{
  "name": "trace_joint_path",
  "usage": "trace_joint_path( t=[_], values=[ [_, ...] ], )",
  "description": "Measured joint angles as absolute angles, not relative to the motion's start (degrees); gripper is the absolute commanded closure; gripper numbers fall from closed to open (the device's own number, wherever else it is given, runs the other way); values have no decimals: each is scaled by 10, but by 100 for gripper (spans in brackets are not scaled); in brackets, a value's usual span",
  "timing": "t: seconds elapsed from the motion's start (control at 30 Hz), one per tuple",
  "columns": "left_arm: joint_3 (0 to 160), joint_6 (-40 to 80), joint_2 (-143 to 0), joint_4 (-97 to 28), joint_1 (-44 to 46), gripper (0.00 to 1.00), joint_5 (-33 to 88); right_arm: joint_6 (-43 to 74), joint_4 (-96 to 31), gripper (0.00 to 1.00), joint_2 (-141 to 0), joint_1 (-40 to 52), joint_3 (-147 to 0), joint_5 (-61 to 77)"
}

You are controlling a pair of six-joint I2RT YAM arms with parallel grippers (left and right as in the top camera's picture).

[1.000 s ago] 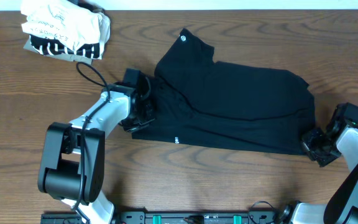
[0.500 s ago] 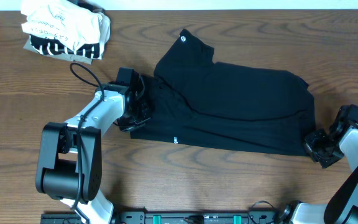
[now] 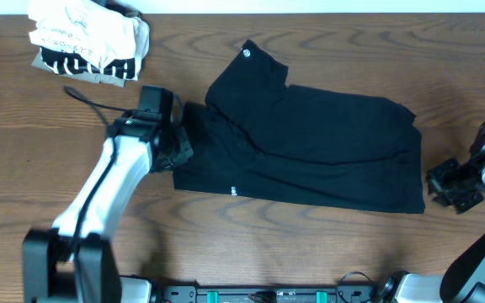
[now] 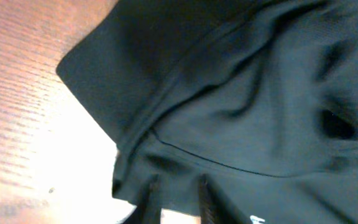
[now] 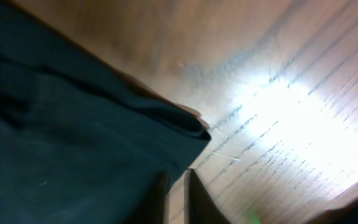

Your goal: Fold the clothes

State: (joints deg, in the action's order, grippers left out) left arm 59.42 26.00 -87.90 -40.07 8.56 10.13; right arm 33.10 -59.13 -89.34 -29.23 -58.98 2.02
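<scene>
Black shirt [image 3: 310,143] btwn L gripper [image 3: 178,145], R gripper [image 3: 445,178]

The shirt [image 3: 310,143] lies spread across the middle of the tabletop [image 3: 23,168]. The left gripper [image 3: 178,147] sits at its left edge, the right gripper [image 3: 445,181] just off its right edge. A folded bundle [image 3: 87,40] rests at the far left corner.

Right of the left gripper [image 3: 178,148] the black shirt [image 3: 310,151] blocks the table [image 3: 23,168]; behind it sits a white bundle [image 3: 87,38]; bare wood lies left.
</scene>
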Motion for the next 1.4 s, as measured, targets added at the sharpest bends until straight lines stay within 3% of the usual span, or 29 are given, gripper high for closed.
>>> trace_joint_path(
  t=[0.03, 0.07, 0.1, 0.13, 0.2, 0.4, 0.7, 0.93, 1.4],
  values=[
    [594, 258, -861, -400, 86, 29, 106, 321, -594, 42, -892, -292, -601, 32],
    [594, 257, -845, -397, 86, 22, 111, 303, -594, 26, -891, -292, -612, 51],
    [594, 257, -834, -394, 86, 19, 117, 287, -591, 18, -891, -292, -620, 71],
    [594, 254, -821, -385, 86, 16, 126, 266, -586, 9, -891, -292, -626, 94],
    [594, 251, -803, -364, 86, 14, 154, 213, -571, 3, -890, -291, -633, 158],
    [596, 240, -797, -341, 87, 11, 223, 147, -538, 2, -890, -275, -641, 252],
    [727, 210, -840, -380, 91, 11, 240, 139, -524, 4, -890, -217, -782, 250],
    [964, 170, -1001, -521, 93, 11, 241, 170, -536, 4, -912, -195, -903, 179],
    [1248, 162, -1256, -521, 147, 12, 241, 184, -589, 1, -1082, -195, -913, 187]
  ],
)
